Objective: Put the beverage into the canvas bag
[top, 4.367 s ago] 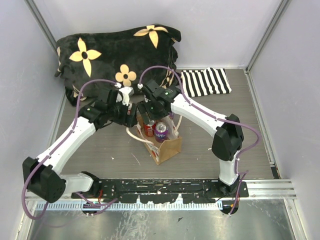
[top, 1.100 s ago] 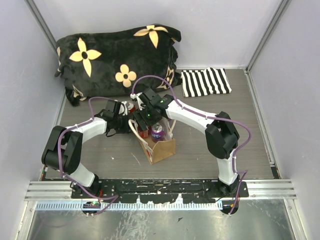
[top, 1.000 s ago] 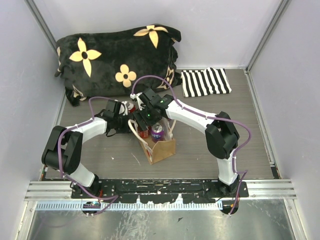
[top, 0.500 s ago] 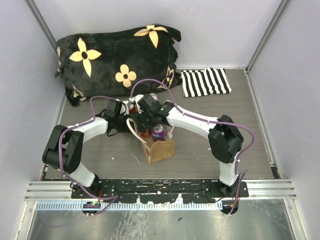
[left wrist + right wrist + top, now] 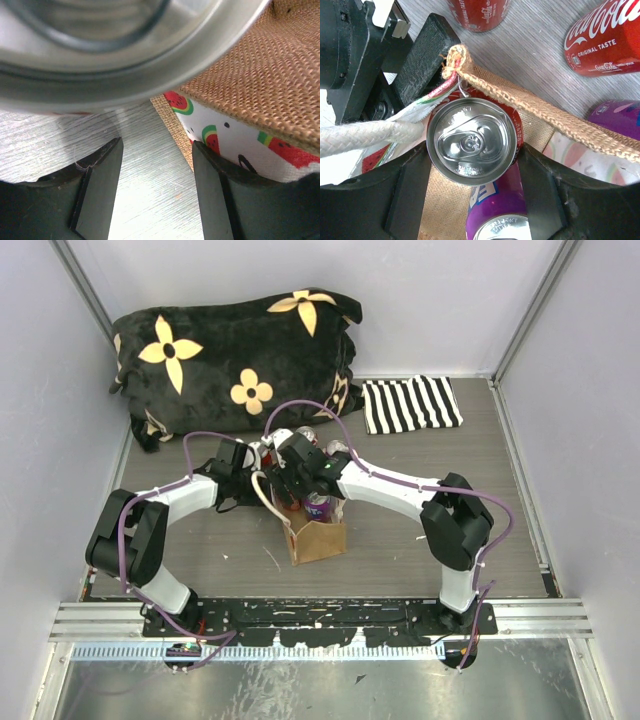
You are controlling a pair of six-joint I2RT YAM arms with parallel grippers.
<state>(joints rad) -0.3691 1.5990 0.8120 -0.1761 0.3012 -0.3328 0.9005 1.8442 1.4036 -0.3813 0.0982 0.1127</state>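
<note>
A red can (image 5: 605,42) standing on the desk (image 5: 545,65) reads "Coca-Cola ORIGINAL TASTE", and another red can (image 5: 477,12) shows part of the same script. White letters on the purple can (image 5: 495,200) are cut off. The embossing on the held can (image 5: 472,142) lid is too small to read.

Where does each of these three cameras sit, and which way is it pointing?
Top view: high behind the arms' bases, looking down on the grey table; left arm and right arm show, meeting at the small tan-brown fabric tote bag.
Left wrist: low near the table, looking past its own left claw at the tote's woven wall.
Right wrist: above the tote, looking down; right claw flanks a red drink can with silver top.
Shared: all three see the tote.
</note>
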